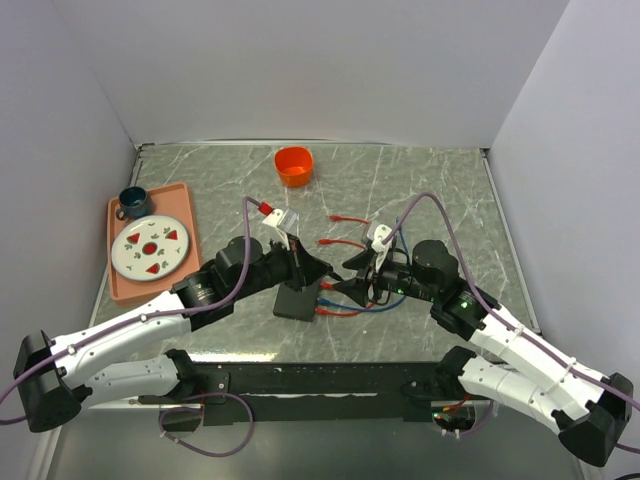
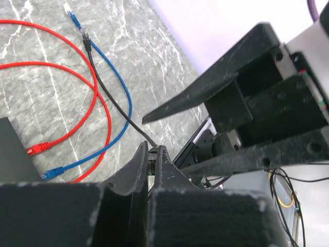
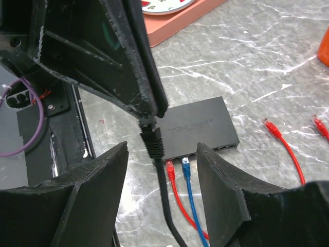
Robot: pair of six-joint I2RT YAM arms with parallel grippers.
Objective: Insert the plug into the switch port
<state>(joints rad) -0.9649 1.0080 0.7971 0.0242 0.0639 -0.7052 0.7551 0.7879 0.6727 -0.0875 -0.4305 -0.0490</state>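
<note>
Plug [image 3: 153, 143]: black, with a ribbed boot, and it is held roughly level. One end is being pinched between the closed fingertips of the left gripper [image 2: 153, 150]. Its black cable is trailing down and away across the marble top. It is held in the air between the two grippers and is not seated in any socket.

Switch port [image 3: 216, 147]: one of a row of small openings along the narrow edge of the flat matte-black box [image 1: 296, 302]. The box is lying flat on the table, with faint lettering showing on its top face.
</note>
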